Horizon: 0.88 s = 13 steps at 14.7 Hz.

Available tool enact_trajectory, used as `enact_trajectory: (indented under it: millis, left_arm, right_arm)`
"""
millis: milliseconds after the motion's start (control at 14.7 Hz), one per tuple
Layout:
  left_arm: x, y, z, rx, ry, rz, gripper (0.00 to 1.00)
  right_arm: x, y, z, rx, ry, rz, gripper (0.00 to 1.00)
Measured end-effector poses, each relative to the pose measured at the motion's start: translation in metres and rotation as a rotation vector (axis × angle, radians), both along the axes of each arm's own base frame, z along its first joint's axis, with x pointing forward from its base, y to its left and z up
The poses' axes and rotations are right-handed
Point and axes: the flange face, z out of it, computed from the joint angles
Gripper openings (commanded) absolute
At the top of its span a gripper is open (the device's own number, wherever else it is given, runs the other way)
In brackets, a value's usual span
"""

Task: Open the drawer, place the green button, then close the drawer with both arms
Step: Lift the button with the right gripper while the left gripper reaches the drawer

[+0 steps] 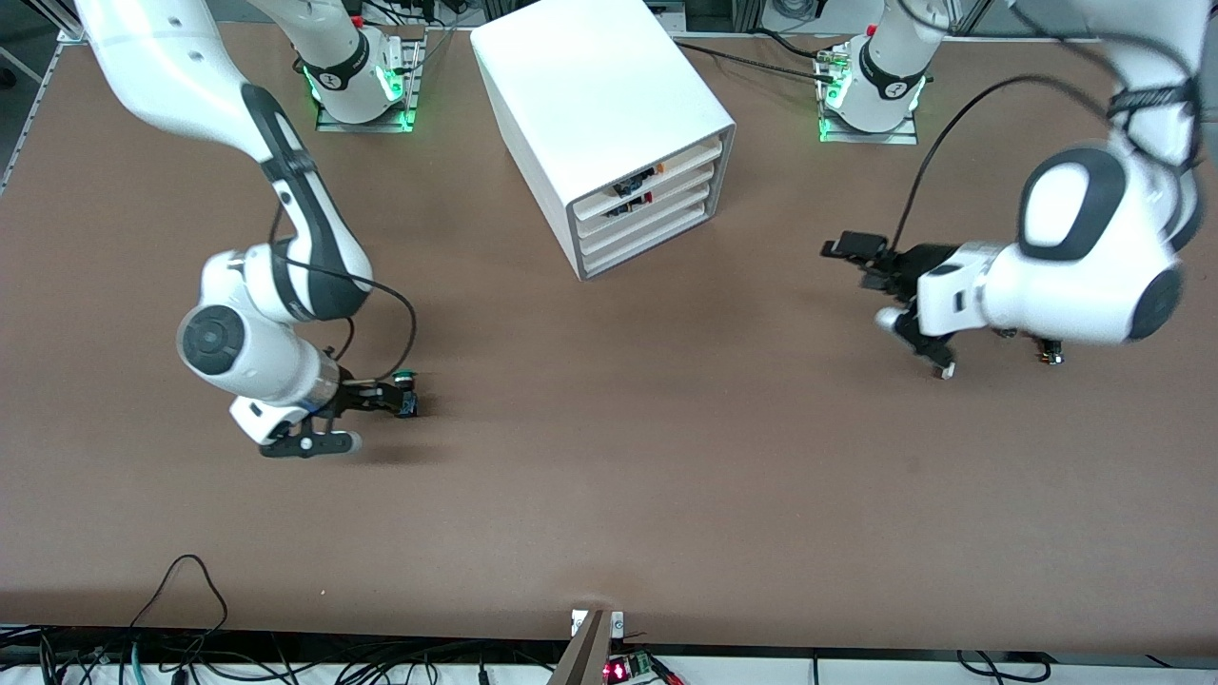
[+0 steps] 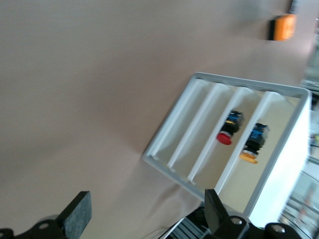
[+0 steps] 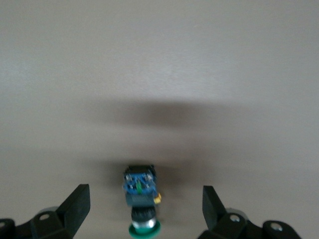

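Note:
The button (image 1: 406, 391) lies on its side on the table toward the right arm's end, green cap, black body and bluish base. My right gripper (image 1: 376, 419) is a little above the table and open, one finger on each side of the button (image 3: 141, 199), not touching it. The white cabinet (image 1: 609, 114) stands at the table's middle near the bases. Its third drawer (image 1: 647, 222) sits flush and shut; it also shows in the left wrist view (image 2: 199, 127). My left gripper (image 1: 866, 285) is open and empty, up over the table toward the left arm's end, pointing at the cabinet front.
The top two trays hold an orange-capped part (image 2: 251, 144) and a red-capped part (image 2: 227, 130). A small orange cube (image 2: 282, 27) lies on the table, and shows in the left wrist view. Cables hang along the table's near edge.

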Motion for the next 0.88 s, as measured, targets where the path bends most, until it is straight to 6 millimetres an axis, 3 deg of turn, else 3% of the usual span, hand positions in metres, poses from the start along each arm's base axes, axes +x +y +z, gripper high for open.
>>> enact_trajectory:
  millis: [136,272,340,476,613,749,885]
  left_arm:
    - [0.000,-0.010,-0.044,-0.139,0.029,-0.001,1.00]
    - [-0.010,-0.015,-0.086,-0.257,0.021,0.033,1.00]
    - [-0.021,-0.021,-0.107,-0.315,0.012,0.052,1.00]
    - [-0.051,-0.037,-0.145,-0.410,0.008,0.100,0.95]
    - [-0.082,-0.053,-0.171,-0.465,0.034,0.133,0.91]
    - [-0.106,-0.068,-0.189,-0.484,0.041,0.147,0.82]
    - [-0.127,-0.085,-0.202,-0.474,0.030,0.147,0.69]
  right_arm:
    - [-0.004,0.012,-0.032,0.011,0.015,0.013,1.00]
    - [-0.008,0.017,-0.051,0.012,0.034,0.020,0.98]
    - [-0.009,0.017,-0.055,0.011,0.040,0.020,0.87]
    - [-0.009,0.015,-0.058,0.010,0.044,0.017,0.45]
    - [-0.008,0.014,-0.057,0.011,0.042,0.016,0.16]
    - [-0.007,0.014,-0.056,0.011,0.041,0.015,0.00]
    - [-0.007,0.014,-0.056,0.011,0.042,0.015,0.00]
